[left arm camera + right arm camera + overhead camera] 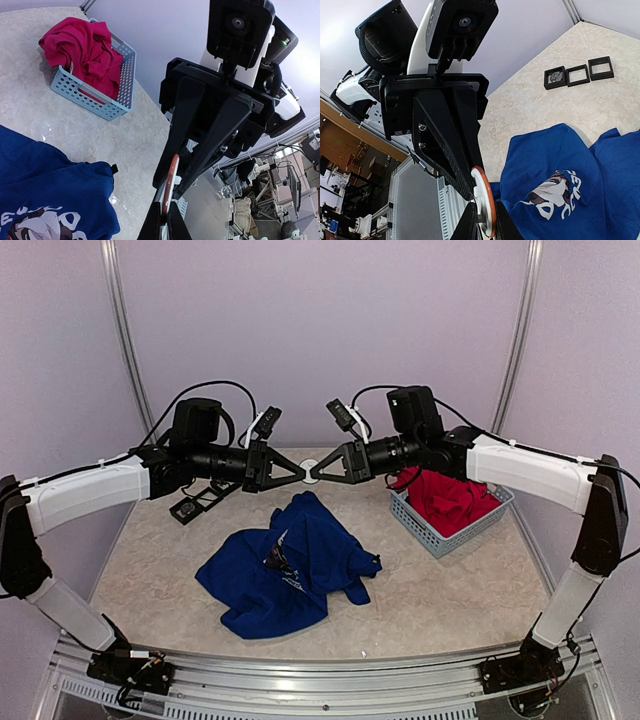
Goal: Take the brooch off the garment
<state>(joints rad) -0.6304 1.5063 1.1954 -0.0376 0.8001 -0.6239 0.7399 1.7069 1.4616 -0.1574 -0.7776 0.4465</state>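
The brooch (309, 468), a round disc with an orange rim and a white back, hangs in the air between my two grippers, off the garment. My left gripper (299, 470) is shut on one edge of it and my right gripper (319, 470) is part open around the opposite edge, tip to tip above the table's back middle. The left wrist view shows the brooch (170, 182) edge-on in my left gripper (169, 216). The right wrist view shows it (485, 202) between my right gripper's fingers. The royal-blue T-shirt (290, 565) lies crumpled below, print up (555, 192).
A light-blue basket (440, 535) at the right holds a red garment (450, 498); both also show in the left wrist view (95, 102). Three small black square boxes (200, 502) lie at the back left and show in the right wrist view (577, 75).
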